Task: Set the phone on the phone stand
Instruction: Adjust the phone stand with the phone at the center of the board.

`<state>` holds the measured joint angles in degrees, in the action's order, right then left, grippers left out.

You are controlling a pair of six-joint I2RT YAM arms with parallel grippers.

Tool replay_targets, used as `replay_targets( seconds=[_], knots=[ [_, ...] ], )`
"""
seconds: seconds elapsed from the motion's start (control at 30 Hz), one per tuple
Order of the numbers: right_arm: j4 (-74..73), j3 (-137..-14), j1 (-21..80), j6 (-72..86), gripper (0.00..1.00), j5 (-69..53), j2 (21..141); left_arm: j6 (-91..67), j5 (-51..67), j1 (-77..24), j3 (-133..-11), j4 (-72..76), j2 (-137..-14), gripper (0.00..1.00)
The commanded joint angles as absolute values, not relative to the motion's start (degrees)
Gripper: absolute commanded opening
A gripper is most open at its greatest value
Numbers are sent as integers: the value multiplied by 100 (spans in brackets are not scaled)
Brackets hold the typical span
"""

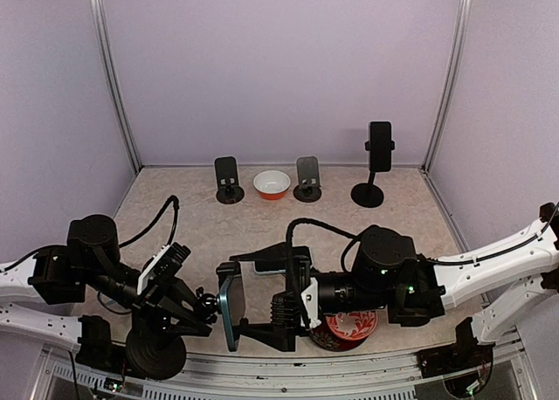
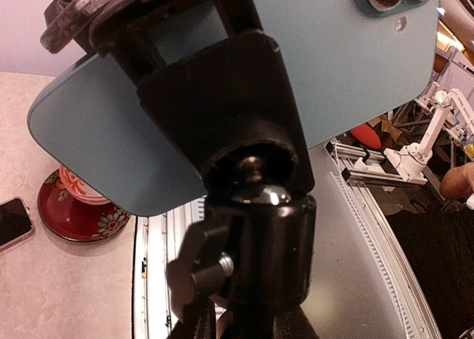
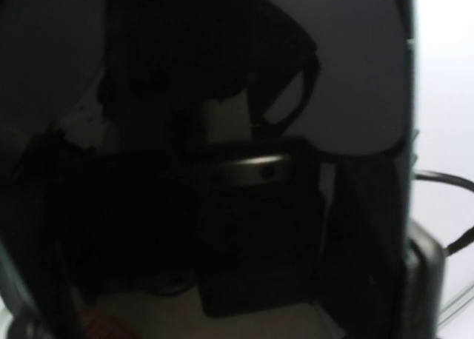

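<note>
Starting at the near edge, left of centre: the phone stand [image 1: 155,355] is seen with its round black base low by the table rim and its neck rising to a ball joint and a black cradle. The left gripper [image 1: 203,304] is pressed together on the stand's neck by the ball joint, as read from the top view. Its fingers are not shown in the left wrist view.

The phone [image 1: 228,317], teal-backed, is seated in the cradle and stood on its long edge, its length running near to far. In the left wrist view its back and camera lenses are turned toward the lens, and the cradle's back plate is laid over its middle.

The right gripper [image 1: 240,304] is reached in from the right with jaws spread wide, one finger at the far end of the phone and one at the near end. Contact with the phone cannot be told. The right wrist view is dark and blurred, filled by a glossy surface close up.

A red patterned dish [image 1: 351,325] is seen under the right arm, right of the phone. A second phone [image 2: 13,222] is laid flat just beside that dish.

Along the far side of the table [image 1: 201,234], left to right:
- a small black stand [image 1: 227,180]
- a white-and-orange bowl [image 1: 272,183]
- a second small black stand [image 1: 307,178]
- a tall stand [image 1: 368,195] with a black phone [image 1: 379,147] clamped upright on it
</note>
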<state>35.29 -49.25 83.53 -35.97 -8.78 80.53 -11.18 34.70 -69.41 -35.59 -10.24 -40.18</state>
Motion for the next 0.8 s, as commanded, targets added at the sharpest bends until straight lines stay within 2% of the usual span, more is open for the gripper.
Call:
replay_targets(
  seconds=[0.0,0.27,0.43,0.53,0.63,0.67,0.7,0.77],
  knots=[
    [3768,-5348,8402,-3025,100,-824,8149,-1160,3477,-6905,-3629,-452,-3981,0],
    [3482,-5658,8398,-2101,90,-889,8231,-1130,3393,-6901,-3628,-504,-4039,0],
    [3207,-5958,8400,-1331,82,-479,8322,-1075,3337,-6908,-3678,-585,-4094,0],
    [2795,-6261,8400,-848,81,-154,8440,-1044,3306,-6902,-3691,-598,-4111,0],
    [2491,-6457,8402,-695,84,-137,8528,-1021,3296,-6906,-3700,-595,-4137,0],
    [2461,-6453,8402,-713,87,-167,8533,-1020,3296,-6904,-3707,-605,-4151,0],
    [2435,-6450,8402,-742,97,-186,8514,-1009,3302,-6904,-3715,-618,-4161,0],
    [2330,-6435,8402,-804,100,-273,8455,-986,3310,-6906,-3733,-643,-4159,0]
  ],
)
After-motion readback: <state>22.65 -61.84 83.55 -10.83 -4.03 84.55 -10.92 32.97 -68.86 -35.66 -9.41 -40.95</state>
